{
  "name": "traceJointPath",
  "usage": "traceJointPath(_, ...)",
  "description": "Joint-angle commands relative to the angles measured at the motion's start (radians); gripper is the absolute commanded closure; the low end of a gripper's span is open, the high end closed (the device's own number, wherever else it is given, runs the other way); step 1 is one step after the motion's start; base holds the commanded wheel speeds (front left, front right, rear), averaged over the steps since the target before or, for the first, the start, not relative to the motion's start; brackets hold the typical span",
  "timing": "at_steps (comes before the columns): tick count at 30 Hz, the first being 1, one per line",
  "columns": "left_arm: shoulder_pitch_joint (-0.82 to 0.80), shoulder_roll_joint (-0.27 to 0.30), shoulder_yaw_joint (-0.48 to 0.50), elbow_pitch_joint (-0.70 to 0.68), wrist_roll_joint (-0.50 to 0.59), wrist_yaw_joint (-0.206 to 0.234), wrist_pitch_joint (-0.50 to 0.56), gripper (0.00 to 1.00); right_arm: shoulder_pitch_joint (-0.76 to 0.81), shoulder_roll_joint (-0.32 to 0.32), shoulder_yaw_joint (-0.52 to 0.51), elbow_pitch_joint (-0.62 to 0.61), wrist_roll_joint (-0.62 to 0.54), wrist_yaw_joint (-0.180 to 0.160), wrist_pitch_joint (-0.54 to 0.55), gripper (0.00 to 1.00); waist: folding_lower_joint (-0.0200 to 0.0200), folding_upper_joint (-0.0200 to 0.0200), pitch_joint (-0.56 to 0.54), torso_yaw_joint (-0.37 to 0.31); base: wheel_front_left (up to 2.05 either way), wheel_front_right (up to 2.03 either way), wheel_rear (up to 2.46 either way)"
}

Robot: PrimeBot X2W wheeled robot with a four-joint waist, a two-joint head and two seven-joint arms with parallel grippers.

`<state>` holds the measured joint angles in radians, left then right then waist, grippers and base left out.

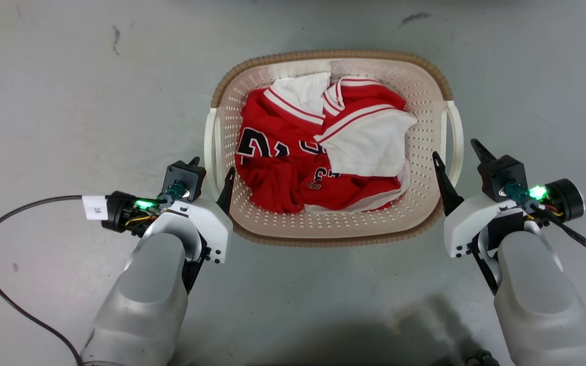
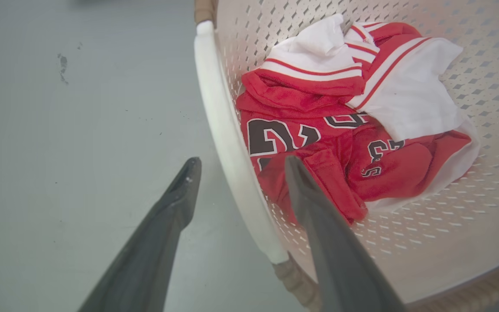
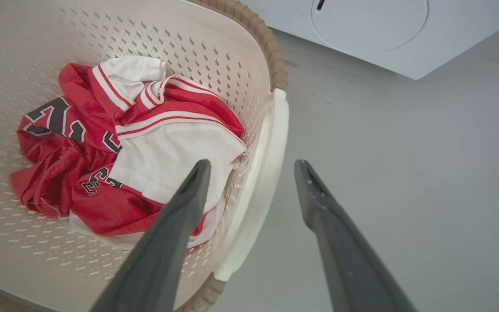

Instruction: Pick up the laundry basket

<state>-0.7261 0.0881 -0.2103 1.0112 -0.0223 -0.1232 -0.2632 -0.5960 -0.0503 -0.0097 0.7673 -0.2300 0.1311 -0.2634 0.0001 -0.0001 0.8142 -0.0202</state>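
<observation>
Two grippers, both spread open, neither clamped on anything. Laundry basket (image 1: 428, 96) sits on the grey floor (image 1: 69, 101) straight ahead of the robot, between the arms. Left gripper (image 1: 212, 166) straddles the left handle (image 1: 212, 137): one finger inside the basket wall, the other outside over the floor (left wrist view shows the white loop running through the gap). Right gripper (image 1: 455, 149) does the same at the right handle (image 1: 458, 133), inner finger above the laundry. Actual contact with either handle: cannot tell. Crumpled red-and-white jersey (image 1: 283, 168) lies inside the basket. White washing machine (image 3: 371, 30) stands beyond the basket's far rim in the right wrist view.
</observation>
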Motion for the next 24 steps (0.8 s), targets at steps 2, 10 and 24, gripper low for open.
traceJointPath(2, -0.023, 0.001, -0.004, 0.011, -0.003, -0.001, -0.002, 0.0, -0.025, 0.0, -0.008, 0.026, -0.003, -0.001, -0.002, 0.0, -0.0001, 0.0001, 0.019, 0.001, 0.0, 0.0, 0.0)
traceJointPath(10, -0.045, -0.005, -0.026, 0.05, -0.006, -0.003, -0.002, 0.0, -0.066, 0.0, -0.026, 0.116, -0.017, -0.001, -0.002, 0.0, -0.0001, 0.0001, 0.054, 0.004, 0.0, 0.0, 0.0)
traceJointPath(24, -0.078, -0.003, -0.061, 0.089, -0.007, -0.002, -0.003, 1.0, -0.112, -0.004, -0.023, 0.199, -0.026, -0.001, -0.002, 1.0, -0.0001, 0.0001, 0.061, 0.005, 0.0, 0.0, 0.0)
